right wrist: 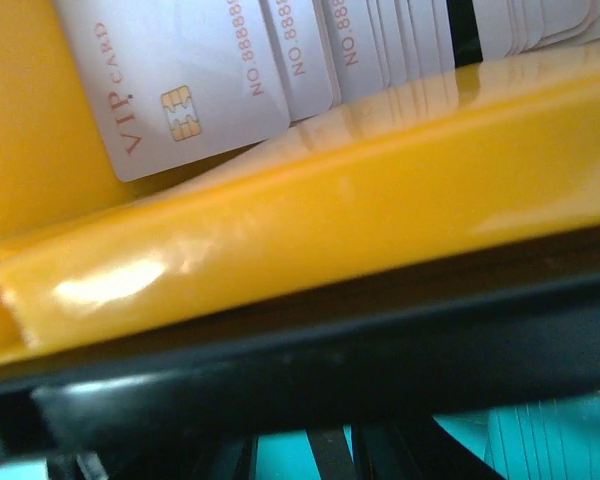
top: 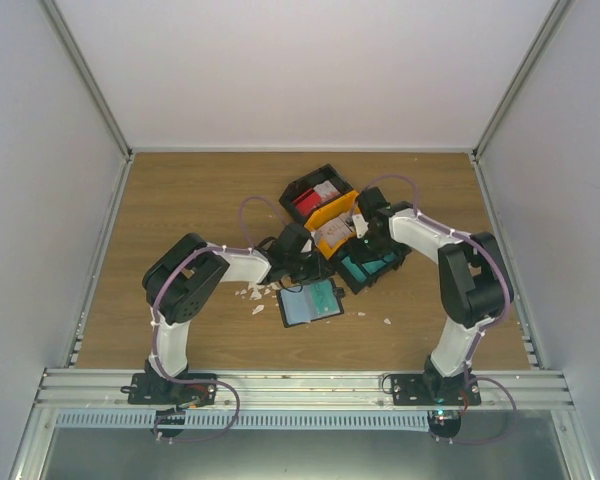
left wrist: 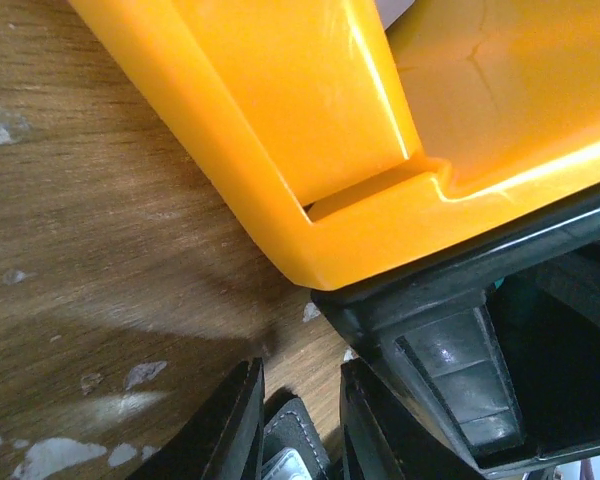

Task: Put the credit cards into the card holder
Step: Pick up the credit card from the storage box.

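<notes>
The card holder [top: 310,301], a black wallet, lies open on the table with a teal card on it. My left gripper [top: 298,256] hovers at its far edge. In the left wrist view its jaws [left wrist: 300,380] stand apart, with the wallet's stitched corner [left wrist: 298,432] and a whitish card edge between them. My right gripper [top: 364,232] reaches into the black bin [top: 372,266] of teal credit cards [right wrist: 545,440]. Its fingers [right wrist: 330,458] are dark and blurred over the teal. Whitish cards [right wrist: 210,80] lie in the yellow bin [top: 332,226]. Red-and-white cards lie in another black bin [top: 313,195].
The three bins stand packed together at the table's middle back. The yellow bin's wall [left wrist: 380,130] and the black bin's corner [left wrist: 460,340] are right in front of my left gripper. White crumbs [top: 252,293] lie left of the wallet. Grey walls enclose the table.
</notes>
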